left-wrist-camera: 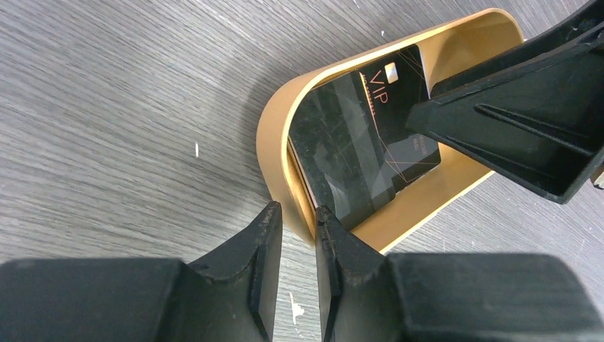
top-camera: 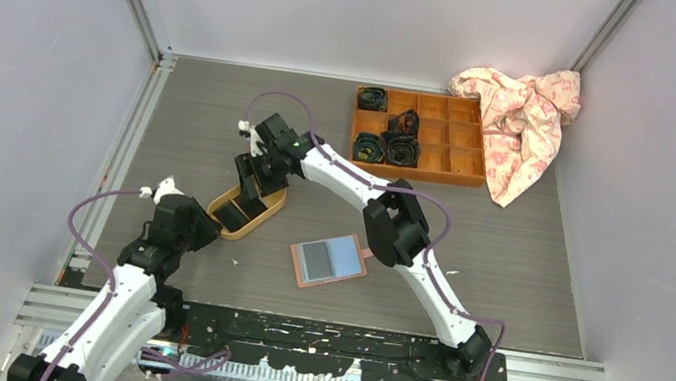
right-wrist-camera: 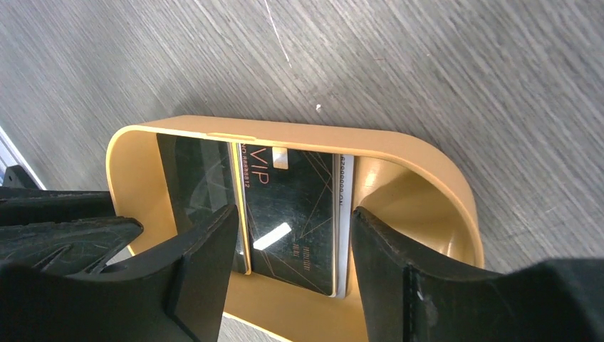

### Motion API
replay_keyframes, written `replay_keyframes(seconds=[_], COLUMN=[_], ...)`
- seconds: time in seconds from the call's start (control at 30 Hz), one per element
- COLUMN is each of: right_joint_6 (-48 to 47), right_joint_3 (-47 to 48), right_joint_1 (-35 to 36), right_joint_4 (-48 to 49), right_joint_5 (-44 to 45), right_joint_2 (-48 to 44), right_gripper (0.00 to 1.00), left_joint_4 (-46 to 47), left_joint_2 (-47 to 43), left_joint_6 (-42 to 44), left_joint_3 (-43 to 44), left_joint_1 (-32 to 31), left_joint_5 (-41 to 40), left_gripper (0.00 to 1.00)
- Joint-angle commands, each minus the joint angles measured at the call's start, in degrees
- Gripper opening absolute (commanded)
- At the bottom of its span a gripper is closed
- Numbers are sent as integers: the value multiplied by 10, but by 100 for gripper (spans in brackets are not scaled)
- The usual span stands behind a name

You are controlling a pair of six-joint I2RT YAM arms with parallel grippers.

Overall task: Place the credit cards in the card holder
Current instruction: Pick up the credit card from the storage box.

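The credit cards lie in a yellow oval tray (top-camera: pixel 247 211): a black VIP card (right-wrist-camera: pixel 292 214) on top, another black card (right-wrist-camera: pixel 199 178) beside it and a white card edge (right-wrist-camera: pixel 344 214) below. My right gripper (right-wrist-camera: pixel 293 214) is open inside the tray, one finger on each side of the VIP card (left-wrist-camera: pixel 356 149). My left gripper (left-wrist-camera: pixel 299 214) is closing on the tray's near end wall (left-wrist-camera: pixel 274 142), one finger inside and one outside. The card holder (top-camera: pixel 329 260), pink with bluish pockets, lies open on the table right of the tray, and no gripper touches it.
An orange-brown wooden compartment box (top-camera: pixel 420 134) with dark rolled items sits at the back. A pink patterned cloth (top-camera: pixel 525 117) lies bunched to its right. Grey enclosure walls close in the table on three sides.
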Motion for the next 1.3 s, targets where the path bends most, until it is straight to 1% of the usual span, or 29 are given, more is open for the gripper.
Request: replay_keyframes(seconds=[0.0, 0.17, 0.37, 0.6, 0.8, 0.9, 1.07, 1.17, 1.27], right_joint_6=[12, 57, 103, 153, 169, 188, 198, 185, 153], right_joint_3=[20, -7, -35, -74, -104, -115, -118, -115, -104], right_joint_1=[6, 7, 6, 0, -4, -6, -6, -6, -6], right_joint_4=[-3, 27, 61, 109, 134, 159, 169, 150, 110], right_joint_5=[-16, -91, -154, -212, -231, -248, -261, -237, -189], right_joint_2=[-1, -5, -31, -69, -87, -87, -83, -80, -75], right_gripper=[64, 63, 61, 53, 51, 48, 44, 43, 44], left_joint_4=[38, 47, 48, 44, 43, 43, 45, 45, 45], left_joint_2=[10, 17, 16, 12, 12, 12, 14, 14, 15], left_joint_6=[3, 5, 5, 5, 5, 5, 5, 6, 6], left_joint_3=[1, 1, 1, 2, 2, 2, 2, 3, 3], left_joint_1=[4, 4, 4, 4, 4, 4, 4, 4, 4], left_joint_5=[16, 29, 35, 34, 33, 33, 32, 32, 33], left_gripper=[24, 21, 20, 19, 19, 19, 19, 19, 19])
